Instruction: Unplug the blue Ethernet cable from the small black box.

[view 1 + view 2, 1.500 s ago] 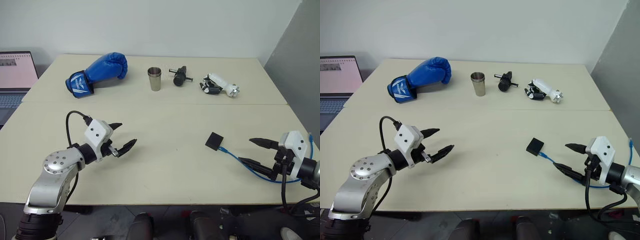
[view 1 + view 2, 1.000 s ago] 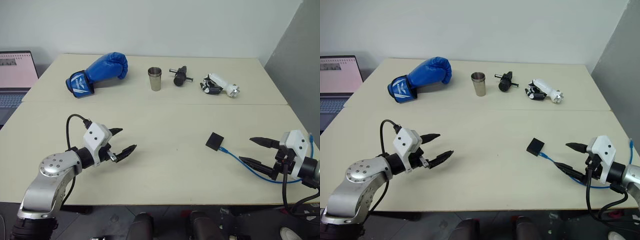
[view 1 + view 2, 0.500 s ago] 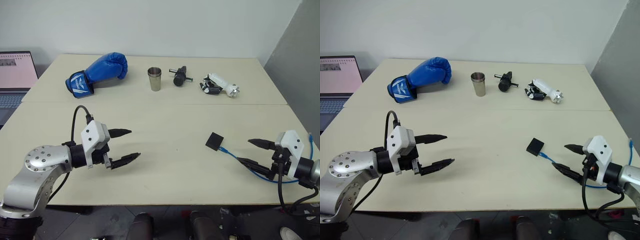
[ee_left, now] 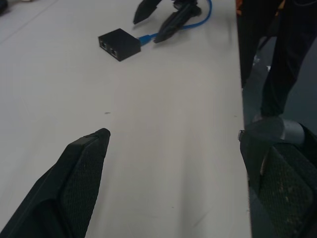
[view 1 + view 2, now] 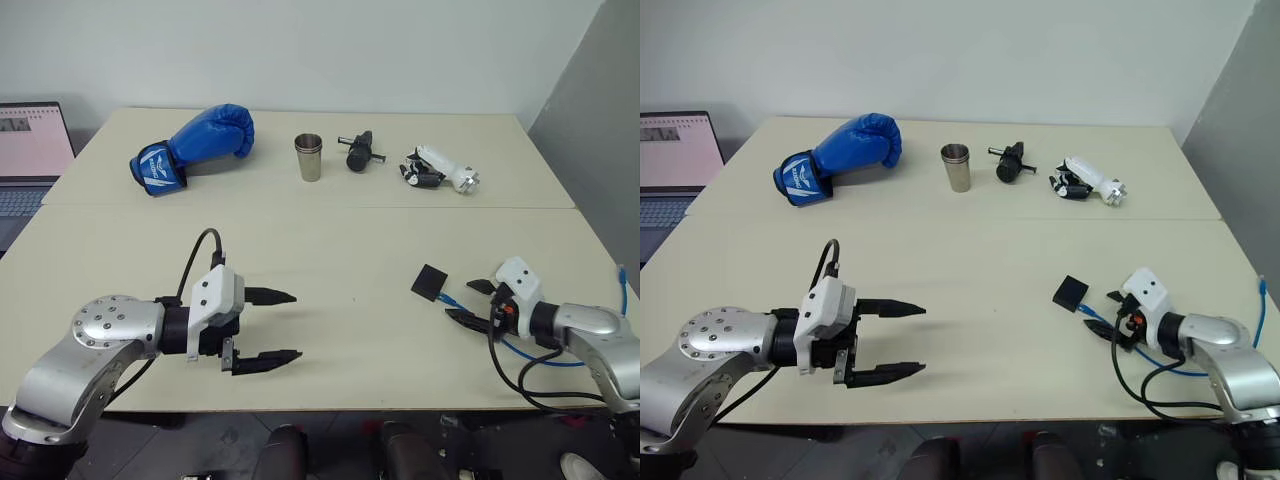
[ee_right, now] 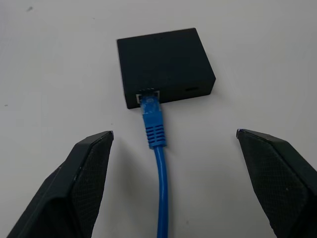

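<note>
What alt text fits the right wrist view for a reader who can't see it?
A blue Ethernet cable is plugged into the near side of a small black box on a pale table. The open right gripper straddles the cable just short of the box.

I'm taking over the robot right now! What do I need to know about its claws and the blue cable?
Left claw: open, holding nothing, hovering over bare table, well away from the job.
Right claw: open, holding nothing, pointed at the plug with one finger on each side of the blue Ethernet cable.
Small black box: flat on the table near the robot's right side. The cable's plug sits in a port on the box's side; the rest of the cable trails off toward the right table edge.
Done: right claw lined up on the plug.
Left: close on the plug, pull it out. The box is loose, so it may slide.
</note>
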`<action>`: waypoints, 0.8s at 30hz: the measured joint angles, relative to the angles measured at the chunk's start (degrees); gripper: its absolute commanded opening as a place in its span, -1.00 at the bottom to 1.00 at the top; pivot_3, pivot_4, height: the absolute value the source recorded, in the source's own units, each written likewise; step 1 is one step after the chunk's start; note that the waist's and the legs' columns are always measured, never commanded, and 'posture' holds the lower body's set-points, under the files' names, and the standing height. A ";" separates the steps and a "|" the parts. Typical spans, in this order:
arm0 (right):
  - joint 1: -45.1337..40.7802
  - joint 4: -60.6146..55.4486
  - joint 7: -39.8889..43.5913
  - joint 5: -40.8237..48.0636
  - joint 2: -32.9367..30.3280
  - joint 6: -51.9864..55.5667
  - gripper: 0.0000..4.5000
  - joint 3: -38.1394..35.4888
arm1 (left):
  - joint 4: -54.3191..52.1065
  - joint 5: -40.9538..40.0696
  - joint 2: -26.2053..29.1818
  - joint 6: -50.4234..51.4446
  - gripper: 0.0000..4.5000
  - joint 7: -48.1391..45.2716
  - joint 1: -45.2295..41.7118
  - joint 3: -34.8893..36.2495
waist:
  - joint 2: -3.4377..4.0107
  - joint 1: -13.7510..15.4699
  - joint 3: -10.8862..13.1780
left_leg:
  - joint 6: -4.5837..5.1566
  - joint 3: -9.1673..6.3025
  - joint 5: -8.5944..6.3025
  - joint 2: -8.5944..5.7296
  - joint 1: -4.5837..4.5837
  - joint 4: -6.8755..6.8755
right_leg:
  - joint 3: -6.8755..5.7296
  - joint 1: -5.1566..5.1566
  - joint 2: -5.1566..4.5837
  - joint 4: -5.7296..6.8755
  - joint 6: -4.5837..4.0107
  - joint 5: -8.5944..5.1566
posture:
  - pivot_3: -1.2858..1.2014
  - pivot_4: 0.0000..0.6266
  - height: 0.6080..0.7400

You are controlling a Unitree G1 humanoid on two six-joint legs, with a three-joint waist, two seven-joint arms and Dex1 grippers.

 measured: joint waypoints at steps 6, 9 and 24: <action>-2.26 4.39 1.35 -1.81 0.29 -2.87 0.88 1.38 | -0.82 -0.87 0.01 -0.29 0.97 -1.14 0.00 -0.11 | 0.01 0.03 0.00 | 0.00 0.01 0.00 -0.01 0.01 0.01 | -0.02 0.02 0.00 0.00 0.00 0.00 | 0.03 -0.52 1.00; -3.39 5.77 1.89 -2.65 0.54 -4.14 0.68 2.01 | -0.81 -0.87 -0.01 -0.65 1.00 -1.36 -0.57 -1.07 | 0.01 0.03 0.00 | 0.00 0.00 0.00 0.00 0.02 0.01 | -0.02 0.02 0.00 0.00 0.00 0.00 | 0.03 -0.52 1.00; -4.26 7.06 6.12 -6.23 0.33 -10.24 -0.94 4.56 | 1.42 -0.91 -0.18 -1.47 1.00 -4.83 -5.58 -3.96 | 0.01 0.04 0.00 | 0.00 -0.01 0.00 -0.02 0.08 0.07 | -0.06 0.11 0.01 0.02 0.06 0.03 | 0.03 -0.52 1.00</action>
